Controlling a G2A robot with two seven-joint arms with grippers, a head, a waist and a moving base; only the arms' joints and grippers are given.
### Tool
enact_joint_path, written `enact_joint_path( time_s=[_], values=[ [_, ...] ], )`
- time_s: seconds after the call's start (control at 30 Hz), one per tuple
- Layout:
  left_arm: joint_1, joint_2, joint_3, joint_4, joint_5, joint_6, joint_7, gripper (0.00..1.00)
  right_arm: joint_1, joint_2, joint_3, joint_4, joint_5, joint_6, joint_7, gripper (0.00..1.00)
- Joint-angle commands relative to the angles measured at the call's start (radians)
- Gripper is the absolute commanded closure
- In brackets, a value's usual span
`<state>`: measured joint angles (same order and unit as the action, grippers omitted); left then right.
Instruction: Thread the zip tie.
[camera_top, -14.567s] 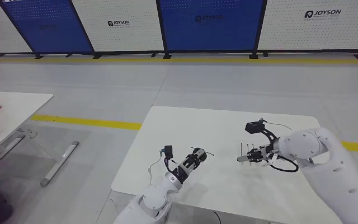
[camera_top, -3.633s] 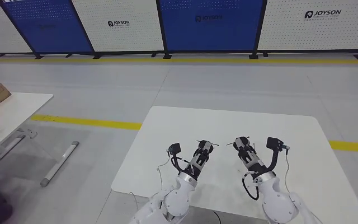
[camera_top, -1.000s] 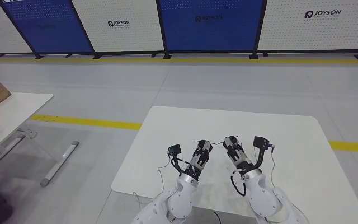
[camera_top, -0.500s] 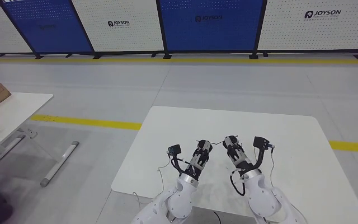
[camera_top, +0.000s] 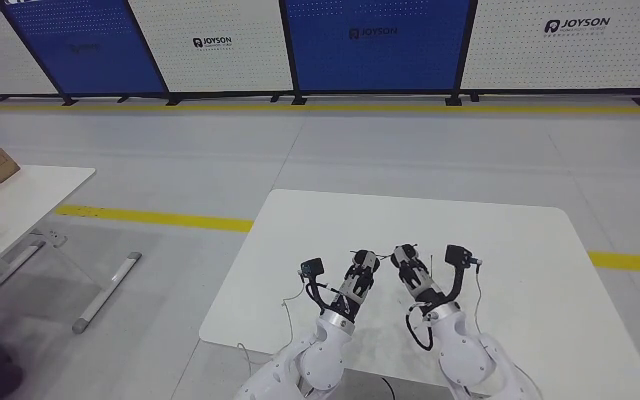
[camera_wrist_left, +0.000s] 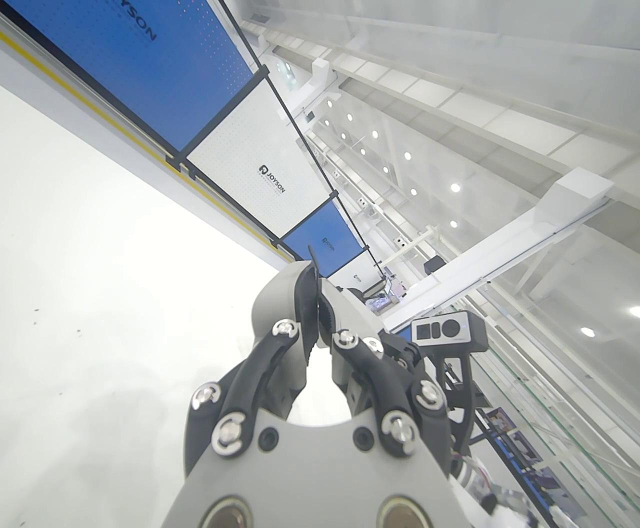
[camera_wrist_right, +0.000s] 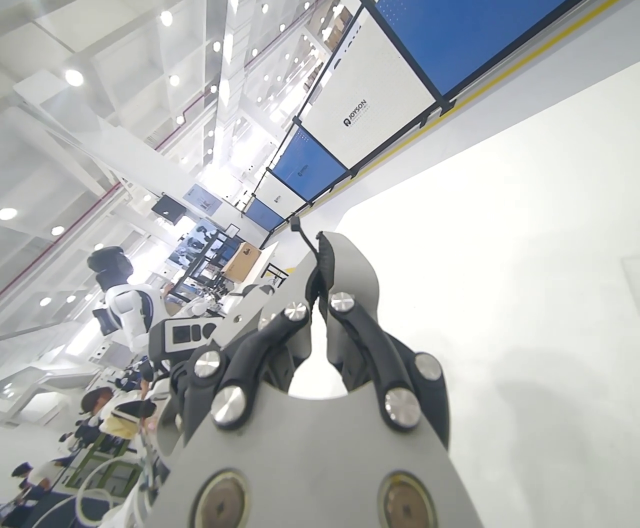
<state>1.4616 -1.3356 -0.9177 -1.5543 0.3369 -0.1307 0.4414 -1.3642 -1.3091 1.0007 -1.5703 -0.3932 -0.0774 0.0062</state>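
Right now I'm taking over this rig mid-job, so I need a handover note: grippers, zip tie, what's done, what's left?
Left gripper: shut on one zip tie, pointed tail sticking out.
Right gripper: shut just below the head of the other.
Both sit close together, side by side above the table.
Done: two zip ties gripped, one in each gripper.
Left: pass tail through head; nothing threaded yet.

Looks like a large robotics test hall: fenced by blue and white perforated partition panels (camera_top: 375, 45), floored in smooth grey (camera_top: 200, 150) with a yellow line (camera_top: 150, 216), roofed high with white beams (camera_wrist_left: 500, 245) and round ceiling lamps (camera_wrist_left: 455, 187), with a white humanoid robot (camera_wrist_right: 125, 305) standing among shelves beyond.
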Motion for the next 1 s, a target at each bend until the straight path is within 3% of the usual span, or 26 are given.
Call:
enact_joint_path(
  time_s=[0.0, 0.23, 0.6, 0.97],
  values=[
    [0.0, 0.0, 0.0, 0.0, 0.0, 0.0, 0.0, 1.0, -0.002, -0.002, 0.0, 0.009, -0.002, -0.011, -0.02, 1.0],
    [0.0, 0.0, 0.0, 0.0, 0.0, 0.0, 0.0, 1.0, -0.003, -0.008, 0.005, 0.033, -0.018, -0.025, -0.057, 1.0],
    [0.0, 0.0, 0.0, 0.0, 0.0, 0.0, 0.0, 1.0, -0.064, -0.006, 0.038, -0.038, -0.108, 0.013, -0.112, 1.0],
    [0.0, 0.0, 0.0, 0.0, 0.0, 0.0, 0.0, 1.0, -0.065, -0.006, 0.038, -0.04, -0.11, 0.014, -0.113, 1.0]
  ],
)
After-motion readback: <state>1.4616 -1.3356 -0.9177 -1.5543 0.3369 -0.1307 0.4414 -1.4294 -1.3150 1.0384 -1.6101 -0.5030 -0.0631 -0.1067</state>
